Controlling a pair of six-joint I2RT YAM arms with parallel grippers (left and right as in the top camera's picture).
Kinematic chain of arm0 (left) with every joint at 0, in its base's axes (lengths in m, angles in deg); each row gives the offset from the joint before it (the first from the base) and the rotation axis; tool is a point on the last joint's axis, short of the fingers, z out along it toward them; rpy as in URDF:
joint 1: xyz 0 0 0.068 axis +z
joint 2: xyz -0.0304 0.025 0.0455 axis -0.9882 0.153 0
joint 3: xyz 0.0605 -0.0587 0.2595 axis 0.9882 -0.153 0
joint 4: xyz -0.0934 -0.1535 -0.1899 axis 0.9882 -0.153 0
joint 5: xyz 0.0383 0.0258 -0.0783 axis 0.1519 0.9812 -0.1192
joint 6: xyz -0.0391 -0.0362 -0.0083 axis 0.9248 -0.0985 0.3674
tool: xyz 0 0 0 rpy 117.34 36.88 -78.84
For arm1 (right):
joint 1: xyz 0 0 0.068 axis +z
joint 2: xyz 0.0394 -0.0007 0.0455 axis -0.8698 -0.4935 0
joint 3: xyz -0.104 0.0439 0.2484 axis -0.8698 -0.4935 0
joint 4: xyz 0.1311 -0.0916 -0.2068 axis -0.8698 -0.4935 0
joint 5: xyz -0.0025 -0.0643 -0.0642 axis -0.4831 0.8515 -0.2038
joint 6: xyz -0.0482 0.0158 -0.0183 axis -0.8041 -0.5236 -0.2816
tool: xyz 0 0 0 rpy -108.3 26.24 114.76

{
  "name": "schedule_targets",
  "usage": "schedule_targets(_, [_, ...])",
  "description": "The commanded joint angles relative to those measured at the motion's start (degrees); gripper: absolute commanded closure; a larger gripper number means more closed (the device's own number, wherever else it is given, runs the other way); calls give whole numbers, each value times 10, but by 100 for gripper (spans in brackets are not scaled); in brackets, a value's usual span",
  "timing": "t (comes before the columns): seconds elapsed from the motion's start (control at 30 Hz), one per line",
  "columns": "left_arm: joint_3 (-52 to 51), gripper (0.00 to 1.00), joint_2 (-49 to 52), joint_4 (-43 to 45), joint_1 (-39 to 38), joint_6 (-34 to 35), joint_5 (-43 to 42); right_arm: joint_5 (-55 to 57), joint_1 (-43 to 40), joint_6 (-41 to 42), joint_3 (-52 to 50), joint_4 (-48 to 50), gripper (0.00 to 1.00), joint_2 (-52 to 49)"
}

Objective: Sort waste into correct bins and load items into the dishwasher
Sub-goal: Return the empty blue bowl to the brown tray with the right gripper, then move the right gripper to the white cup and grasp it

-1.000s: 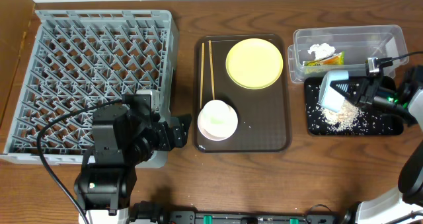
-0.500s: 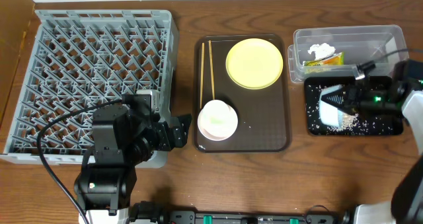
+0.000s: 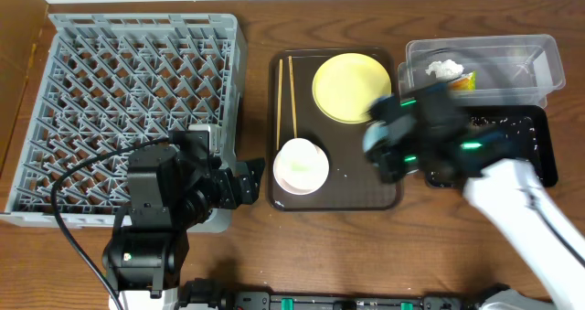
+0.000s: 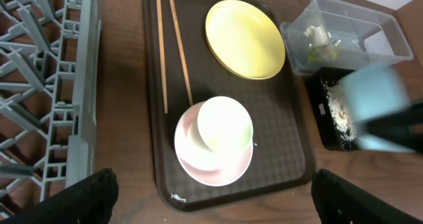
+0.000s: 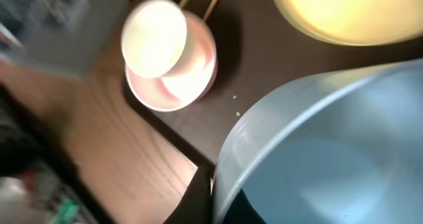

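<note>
My right gripper (image 3: 391, 147) is shut on the rim of the light blue bowl (image 3: 374, 136) and holds it, blurred, above the right side of the brown serving tray (image 3: 338, 198). The bowl fills the lower right of the right wrist view (image 5: 330, 151), with the gripper (image 5: 228, 192) on its rim. On that tray lie a yellow plate (image 3: 352, 88), two chopsticks (image 3: 285, 95) and a white cup (image 3: 301, 166) on a pale dish. The clear tub (image 3: 521, 49) holds the tissue (image 3: 443, 69) and wrapper (image 3: 462, 83). Rice scraps (image 3: 479, 123) lie in the black tray (image 3: 539, 141). My left gripper (image 3: 247, 182) is open and empty.
The grey dish rack (image 3: 137, 100) fills the left of the table, with my left arm at its front right corner. The left wrist view shows the rack edge (image 4: 79, 118), the brown tray (image 4: 301, 164) and the blurred blue bowl (image 4: 373, 95).
My right arm has swung left from over the black tray to over the brown tray, carrying the blue bowl. The left arm has not moved.
</note>
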Motion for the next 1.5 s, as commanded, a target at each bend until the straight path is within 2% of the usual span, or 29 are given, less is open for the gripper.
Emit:
schedule_targets(0.0, [14, 6, 0, -1, -2, -1, -8, 170, 68, 26, -10, 26, 99, -64])
schedule_targets(0.13, [14, 6, 0, -2, -2, -1, -8, 201, 92, 59, -10, 59, 99, -134])
schedule_targets(0.27, [14, 6, 0, -2, -2, -1, -8, 193, 92, 57, -10, 70, 98, -173])
schedule_targets(0.37, [14, 6, 0, -2, -2, -1, -8, 193, 92, 57, -8, 64, 73, -172])
schedule_targets(0.57, [14, 6, 0, -1, -2, -1, -8, 157, 85, 54, 52, 22, 49, -98])
schedule_targets(0.7, [14, 6, 0, -2, -2, -1, -8, 164, 59, 61, 99, 18, 48, -47])
schedule_targets(0.8, [14, 6, 0, -2, -2, -1, -8, 165, 23, 71, 129, 29, 60, -34])
schedule_targets(0.9, [14, 6, 0, -2, -2, -1, -8, 166, -15, 73, 152, 34, 60, -47])
schedule_targets(1.13, [14, 6, 0, -1, -2, -1, -8, 73, -45, 48, 214, 45, 61, -153])
schedule_targets(1.27, [14, 6, 0, -2, -2, -1, -8, 73, -24, 29, 228, 84, 58, -225])
schedule_targets(1.47, [14, 6, 0, -2, -2, -1, -8, 73, -1, 29, 228, 112, 60, -289])
